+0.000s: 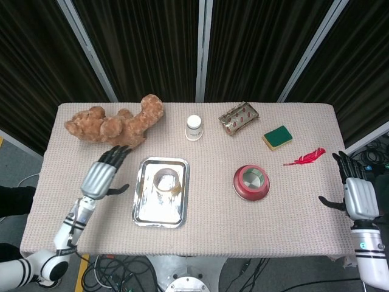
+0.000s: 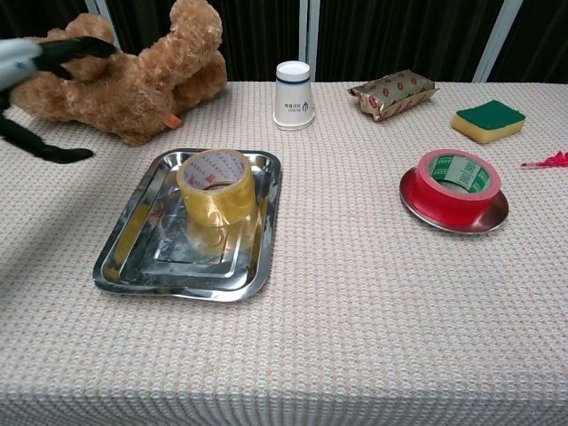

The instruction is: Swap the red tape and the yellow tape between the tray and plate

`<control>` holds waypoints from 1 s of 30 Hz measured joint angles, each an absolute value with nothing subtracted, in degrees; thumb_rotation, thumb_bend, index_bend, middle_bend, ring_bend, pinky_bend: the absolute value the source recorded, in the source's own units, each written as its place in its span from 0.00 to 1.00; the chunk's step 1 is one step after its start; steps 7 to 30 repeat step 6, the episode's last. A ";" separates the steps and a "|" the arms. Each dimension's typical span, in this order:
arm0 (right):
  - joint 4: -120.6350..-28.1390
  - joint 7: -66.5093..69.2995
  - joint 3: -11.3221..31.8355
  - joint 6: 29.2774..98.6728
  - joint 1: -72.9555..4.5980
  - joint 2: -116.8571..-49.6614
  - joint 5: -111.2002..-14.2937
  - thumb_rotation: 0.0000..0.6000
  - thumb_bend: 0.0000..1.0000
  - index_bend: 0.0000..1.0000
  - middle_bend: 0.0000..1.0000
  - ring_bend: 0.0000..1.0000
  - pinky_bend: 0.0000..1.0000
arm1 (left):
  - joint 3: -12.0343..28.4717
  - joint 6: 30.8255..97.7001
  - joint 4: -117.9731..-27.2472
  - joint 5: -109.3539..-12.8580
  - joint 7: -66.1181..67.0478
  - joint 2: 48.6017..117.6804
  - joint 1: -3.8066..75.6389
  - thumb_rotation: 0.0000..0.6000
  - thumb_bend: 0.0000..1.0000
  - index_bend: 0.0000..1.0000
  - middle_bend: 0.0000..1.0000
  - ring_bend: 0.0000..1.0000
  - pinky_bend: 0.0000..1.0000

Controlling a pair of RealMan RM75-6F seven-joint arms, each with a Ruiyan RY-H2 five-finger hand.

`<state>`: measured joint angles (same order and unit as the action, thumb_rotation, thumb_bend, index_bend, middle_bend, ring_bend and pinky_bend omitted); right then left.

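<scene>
The yellow tape (image 1: 166,182) (image 2: 216,186) lies flat in the steel tray (image 1: 146,207) (image 2: 133,257), toward its far side. The red tape (image 1: 251,180) (image 2: 454,185) sits on the metal plate (image 1: 238,187) (image 2: 417,209) at centre right. My left hand (image 1: 104,175) (image 2: 40,62) hovers open to the left of the tray, fingers spread, holding nothing. My right hand (image 1: 354,192) is open off the table's right edge, seen only in the head view.
A brown teddy bear (image 1: 115,123) (image 2: 133,67) lies at the back left, close to my left hand. A white paper cup (image 1: 194,127) (image 2: 293,94), a snack packet (image 1: 238,117) (image 2: 392,90), a green sponge (image 1: 278,137) (image 2: 487,120) and a red feather (image 1: 305,157) line the back and right.
</scene>
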<state>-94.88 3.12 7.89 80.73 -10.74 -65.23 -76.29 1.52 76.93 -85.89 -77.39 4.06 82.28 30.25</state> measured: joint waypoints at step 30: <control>-87.49 -1.04 2.49 90.91 -3.95 -73.73 -82.30 1.00 0.00 0.00 0.00 0.00 0.00 | -1.42 85.70 -87.70 -74.36 3.69 78.94 17.62 1.00 0.16 0.04 0.05 0.00 0.16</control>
